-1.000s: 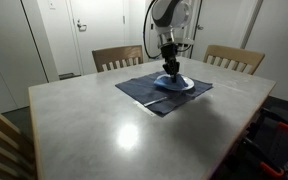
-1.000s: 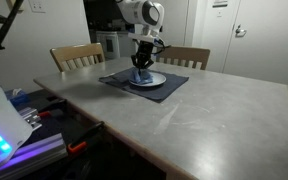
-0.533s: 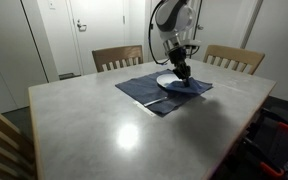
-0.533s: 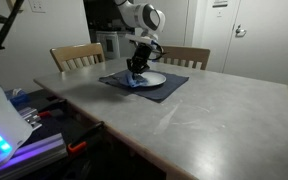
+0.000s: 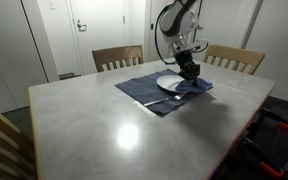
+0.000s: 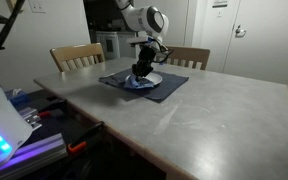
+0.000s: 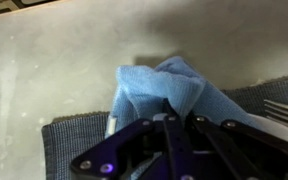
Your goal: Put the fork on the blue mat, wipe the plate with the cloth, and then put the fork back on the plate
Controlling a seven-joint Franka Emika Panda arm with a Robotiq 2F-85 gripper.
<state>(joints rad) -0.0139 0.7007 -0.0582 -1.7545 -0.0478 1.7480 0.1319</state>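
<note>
A white plate lies on the dark blue mat at the table's far side; it also shows in an exterior view. The fork lies on the mat in front of the plate, and its tines show in the wrist view. My gripper is shut on a light blue cloth and holds it down at the plate's edge, over the mat. In the wrist view the bunched cloth sits between the fingers, with the mat below it.
The grey table is wide, with wooden chairs behind it. White doors stand at the back. Equipment with lit parts stands beside the table.
My gripper has dragged the cloth from the middle of the plate across to its edge and onto the mat. The fork has stayed on the mat.
</note>
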